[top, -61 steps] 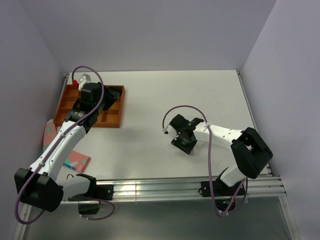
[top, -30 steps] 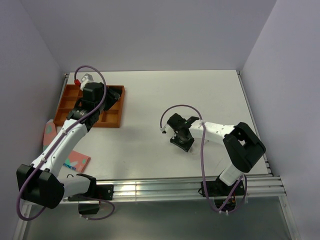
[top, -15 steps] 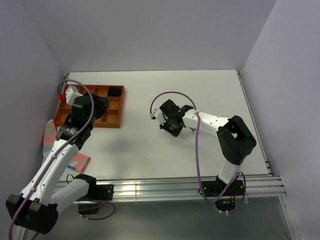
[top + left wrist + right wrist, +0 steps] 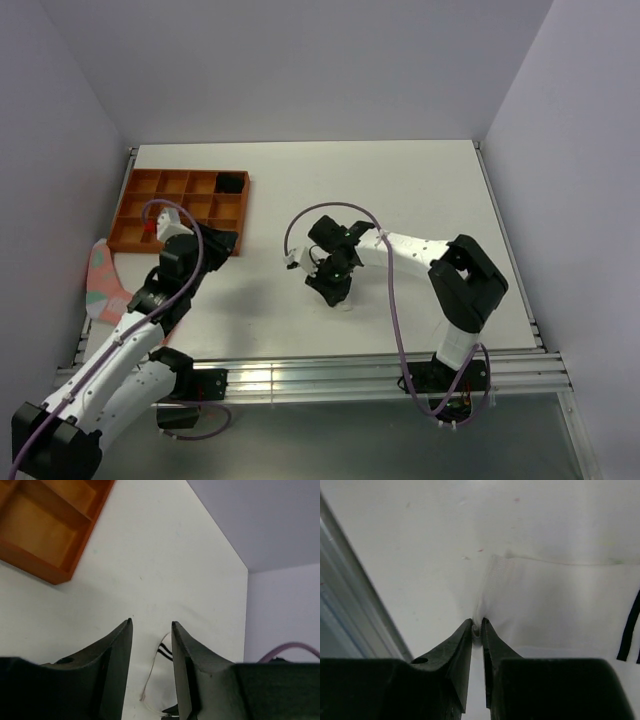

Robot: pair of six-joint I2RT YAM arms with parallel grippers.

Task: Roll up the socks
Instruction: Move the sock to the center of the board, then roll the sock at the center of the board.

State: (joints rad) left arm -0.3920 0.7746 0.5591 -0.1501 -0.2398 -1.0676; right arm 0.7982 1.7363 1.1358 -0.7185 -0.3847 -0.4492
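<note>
Near table (image 4: 420, 190) centre, right end effector (image 4: 477, 628) pinching white sock (image 4: 555, 610) fold, left end effector (image 4: 151, 640) parted, holding nothing.

A white worktop (image 4: 420, 190) sits between pale purple walls. At the back left lies an orange tray (image 4: 245, 212) split into little boxes. A black lump (image 4: 231, 182) sits in the tray's back right box. A pink cloth (image 4: 98, 285) with teal patches hangs over the left edge. The left arm reaches up from the near left corner, and the left claw (image 4: 222, 241) is just by the tray's near right corner. The right arm bends over to the middle, with the right claw (image 4: 338, 292) pointing down at the worktop. Purple cables (image 4: 395, 310) loop around both arms.
</note>
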